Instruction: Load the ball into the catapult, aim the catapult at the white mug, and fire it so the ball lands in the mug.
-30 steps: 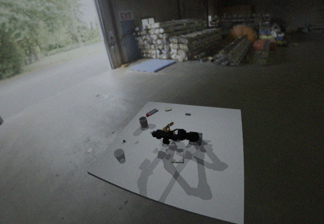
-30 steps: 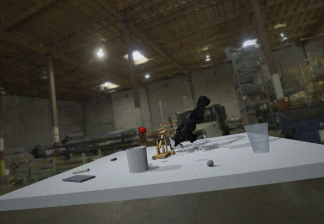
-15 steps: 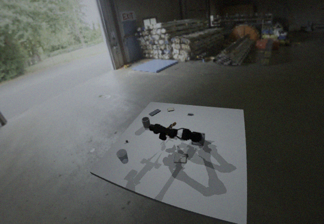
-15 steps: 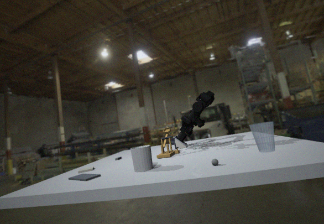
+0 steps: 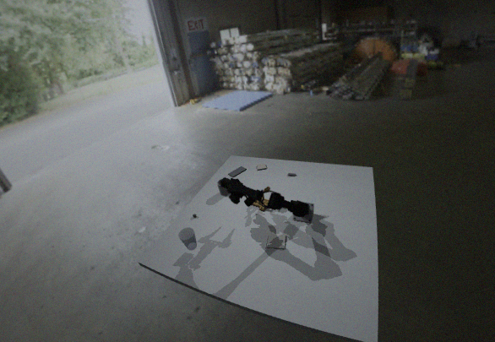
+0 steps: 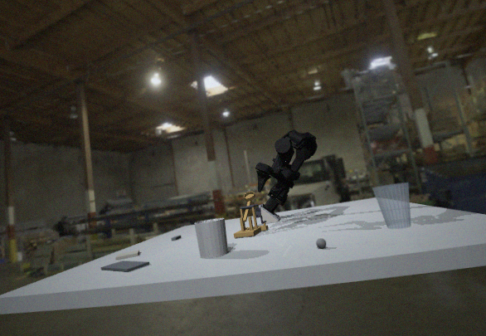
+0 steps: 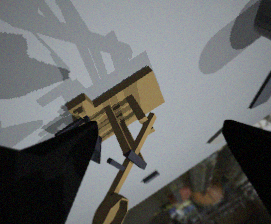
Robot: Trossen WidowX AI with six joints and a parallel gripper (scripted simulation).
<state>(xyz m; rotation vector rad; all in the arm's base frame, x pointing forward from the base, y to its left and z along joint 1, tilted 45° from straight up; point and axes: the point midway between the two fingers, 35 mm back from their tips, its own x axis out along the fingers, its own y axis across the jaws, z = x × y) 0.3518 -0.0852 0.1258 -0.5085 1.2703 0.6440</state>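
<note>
Here's the catapult (image 5: 263, 202) (image 6: 248, 233) (image 7: 148, 92), standing on its base on the worktop (image 5: 338, 304) (image 6: 249, 281) (image 7: 186, 27), the throwing arm (image 6: 248, 209) (image 7: 145, 137) raised and its spoon-like cup (image 6: 249, 195) (image 7: 104, 210) up above the frame. And my gripper (image 5: 242, 201) (image 6: 276, 183) (image 7: 159, 126) is wide open, right out near its full spread, nothing between the fingers! From the wrist, one dark finger (image 7: 73, 165) comes up beside the catapult on the left of the picture; whether it touches the frame, I can't tell. The other stands well apart, over on the right of the picture.

Out from there, a small dark ball (image 5: 194, 215) (image 6: 321, 243) sits on the worktop, clear of the catapult, between the mug (image 5: 221, 188) (image 6: 211, 239) and the ribbed, see-through tumbler (image 5: 187, 237) (image 6: 396, 209). In this dim light I'd take it for our ball, though I wouldn't swear to it. The mug is upright, looking grey in the shade, and from above it's partly hidden under my arm.

Farther along the worktop, a flat dark slab (image 5: 237, 171) (image 6: 125, 266) lies near a pale little block (image 5: 262, 167) (image 6: 127, 255), with a small dark block (image 5: 291, 175) (image 6: 176, 237) beyond.
</note>
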